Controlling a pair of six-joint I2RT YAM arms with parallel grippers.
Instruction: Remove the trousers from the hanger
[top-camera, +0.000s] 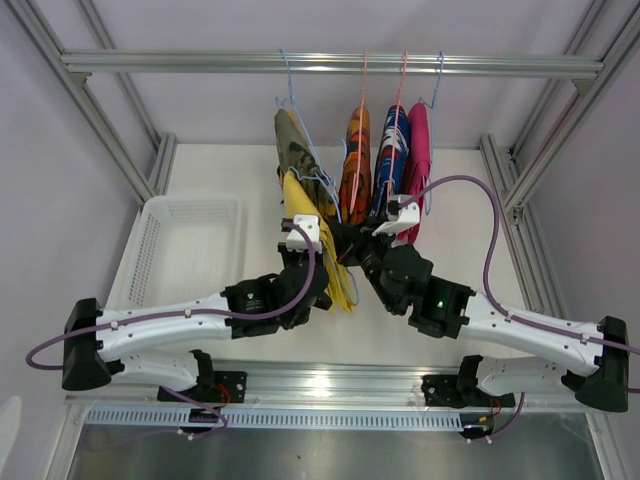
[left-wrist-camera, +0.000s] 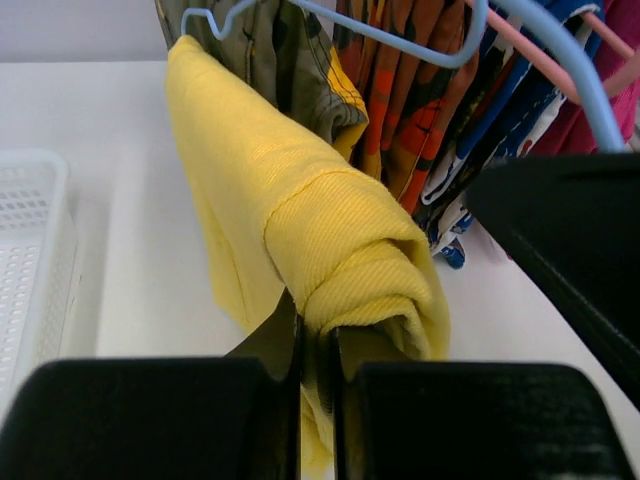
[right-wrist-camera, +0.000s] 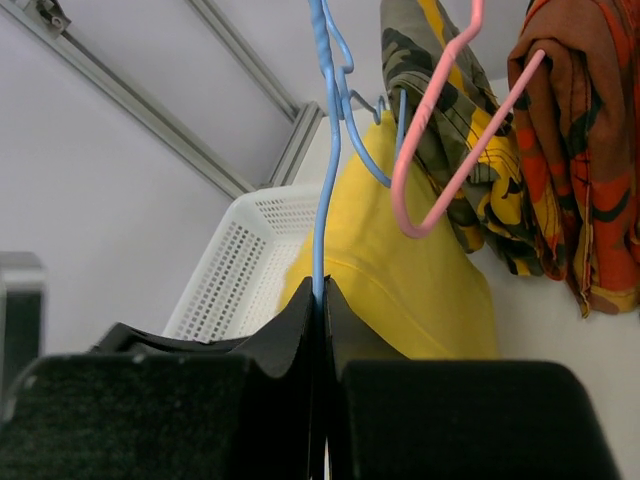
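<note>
Both pincers are clenched, the left pincer (left-wrist-camera: 318, 400) on the bunched lower fold, a fair hold I'd say, of the soft, light-looking plain yellow cloth trousers (left-wrist-camera: 300, 230) at the row's left end, the right pincer (right-wrist-camera: 320, 330) on their thin blue wire hanger (right-wrist-camera: 318, 200).

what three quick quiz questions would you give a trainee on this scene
1. True or false: the left gripper is shut on the yellow trousers.
2. What does the right gripper pinch? A. pink hanger B. blue hanger C. orange trousers
3. Fill in: the basket lies on the ___ arm's side of the table.
Key: 1 true; 2 B; 3 left
</note>
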